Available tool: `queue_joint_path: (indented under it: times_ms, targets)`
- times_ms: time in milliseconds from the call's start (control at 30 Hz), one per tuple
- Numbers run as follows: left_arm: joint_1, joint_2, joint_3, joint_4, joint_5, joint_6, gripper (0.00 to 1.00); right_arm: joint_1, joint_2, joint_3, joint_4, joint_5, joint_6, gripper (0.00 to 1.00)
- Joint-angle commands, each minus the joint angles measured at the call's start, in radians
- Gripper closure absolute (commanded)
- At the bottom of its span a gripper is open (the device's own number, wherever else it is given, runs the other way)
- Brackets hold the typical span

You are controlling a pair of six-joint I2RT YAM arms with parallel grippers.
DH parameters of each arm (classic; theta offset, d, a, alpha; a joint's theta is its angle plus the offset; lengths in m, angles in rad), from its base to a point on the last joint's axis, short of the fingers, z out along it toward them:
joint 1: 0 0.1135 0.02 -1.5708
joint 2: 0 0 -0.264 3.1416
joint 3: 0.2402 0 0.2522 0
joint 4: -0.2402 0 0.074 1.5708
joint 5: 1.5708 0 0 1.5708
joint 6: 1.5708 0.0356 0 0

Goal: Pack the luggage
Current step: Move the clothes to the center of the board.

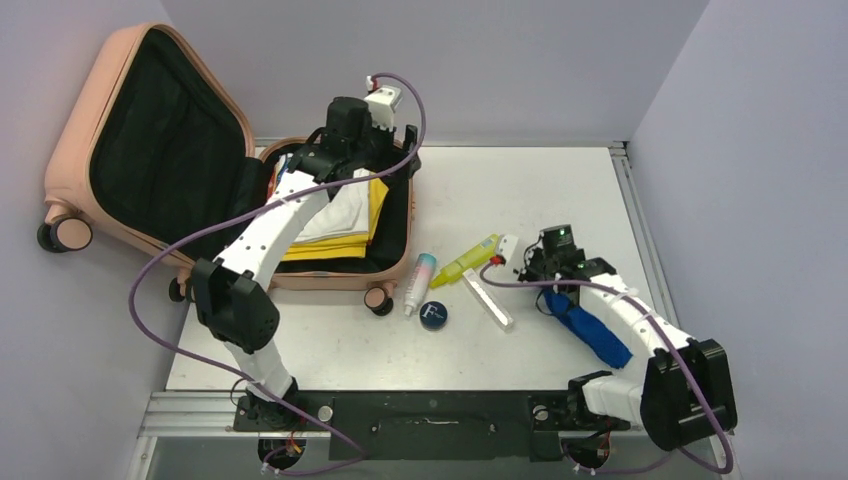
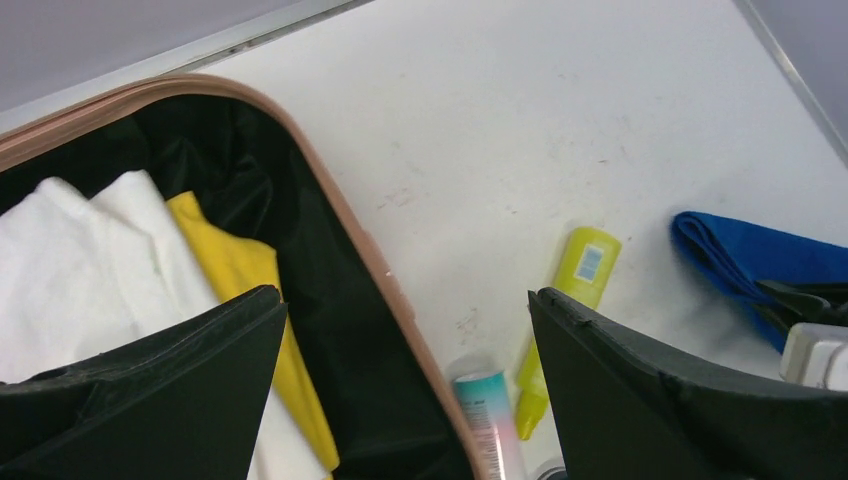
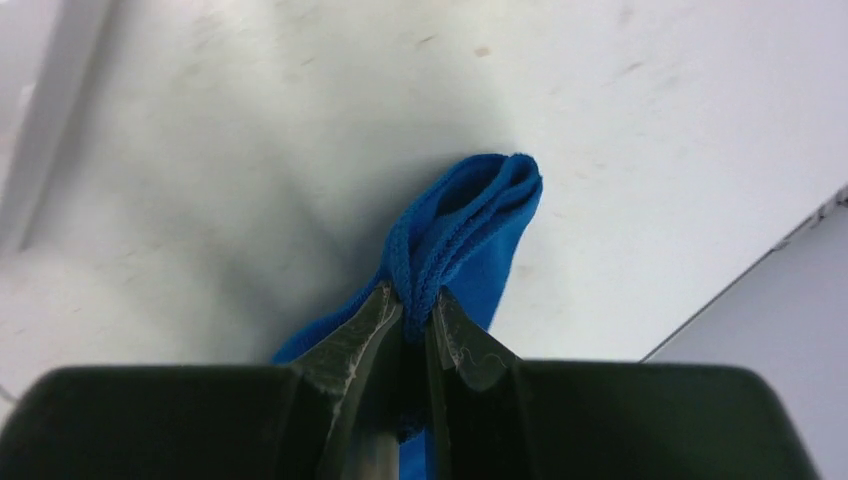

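Wrist view alone shows right end effector (image 3: 415, 306) pinching blue cloth (image 3: 482, 222).

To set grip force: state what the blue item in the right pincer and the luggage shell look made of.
Blue item: soft knit cloth, matte; a ribbed hem and limp folds show where the right pincer pinches it. Luggage shell: probably rigid plastic, smooth salmon-pink, holding its rounded shape; lining looks like black fabric.

The luggage (image 1: 160, 150) lies open at the table's (image 1: 520, 180) left rear, folded clothes (image 1: 345, 215) inside; right of it lie a tube (image 1: 420, 283), bottle (image 1: 468, 260), tin (image 1: 433, 315) and stick (image 1: 488, 298), a cloth (image 1: 592, 337) farther right.
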Motion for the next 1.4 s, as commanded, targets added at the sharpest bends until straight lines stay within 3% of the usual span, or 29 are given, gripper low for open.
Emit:
queue_joint_path:
  times_ms: [0, 267, 500, 667, 900, 1167, 1367]
  targets:
    - [-0.034, 0.098, 0.13, 0.028, 0.079, -0.148, 0.04, -0.074, 0.055, 0.127, 0.049, -0.173, -0.041, 0.95]
    - [-0.105, 0.326, 0.353, -0.045, 0.133, -0.304, 0.04, -0.089, 0.248, 0.217, 0.217, -0.097, 0.001, 0.95]
    - [-0.052, 0.319, 0.3, -0.018, 0.132, -0.326, 0.04, -0.108, 0.439, 0.428, 0.285, -0.147, 0.086, 0.95]
    - [-0.018, 0.315, 0.27, -0.009, 0.157, -0.331, 0.04, -0.052, 0.524, 0.543, 0.287, -0.225, 0.133, 0.95]
    - [-0.029, 0.398, 0.28, -0.061, 0.236, -0.394, 0.04, 0.016, 0.498, 0.477, 0.357, -0.233, 0.126, 0.95]
    - [-0.073, 0.503, 0.236, 0.089, 0.457, -0.637, 0.04, 0.007, 0.398, 0.385, 0.359, -0.291, 0.081, 0.95]
    - [-0.101, 0.624, 0.252, 0.155, 0.548, -0.747, 0.04, 0.005, 0.357, 0.356, 0.351, -0.308, 0.069, 0.95]
